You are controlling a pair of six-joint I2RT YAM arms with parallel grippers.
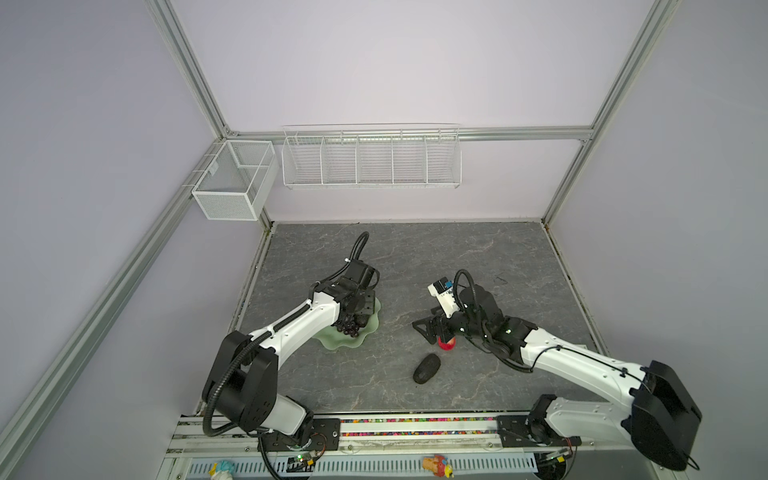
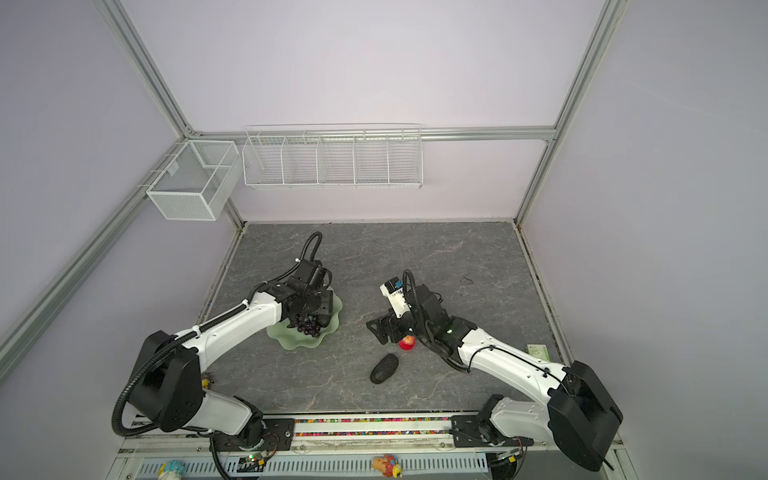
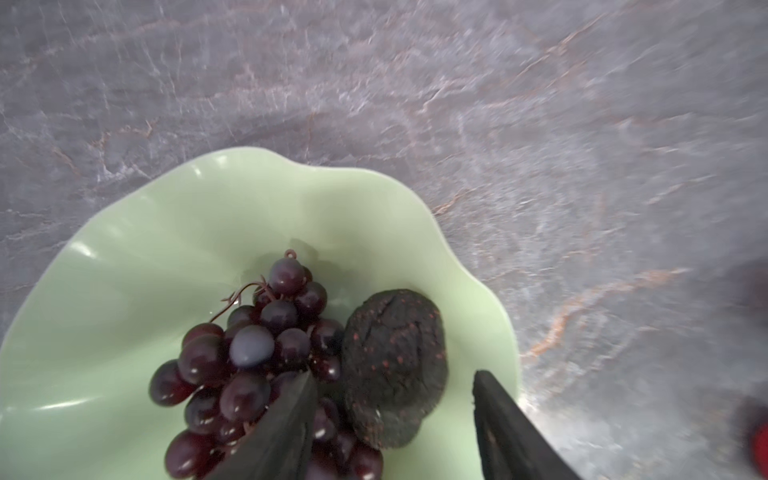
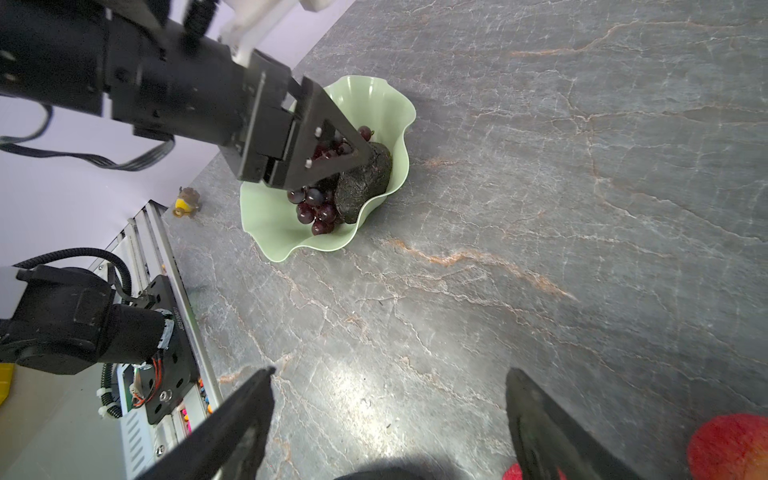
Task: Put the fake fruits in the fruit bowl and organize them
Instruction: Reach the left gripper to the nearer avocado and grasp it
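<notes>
In both top views the bowl (image 1: 332, 344) sits left of centre under the left gripper (image 1: 362, 315), with grapes (image 1: 348, 328) inside. A loose avocado (image 1: 427, 368) lies on the table (image 1: 519, 257) near the middle. An apple (image 1: 447, 344) is by the right gripper (image 1: 434, 332).

Left wrist view: the jaws are parted and grip nothing. Another avocado (image 3: 395, 357) rests in the bowl between them, touching the grapes.

Right wrist view: the jaws are spread wide and empty, and the apple is just outside one finger (image 4: 540, 424).
</notes>
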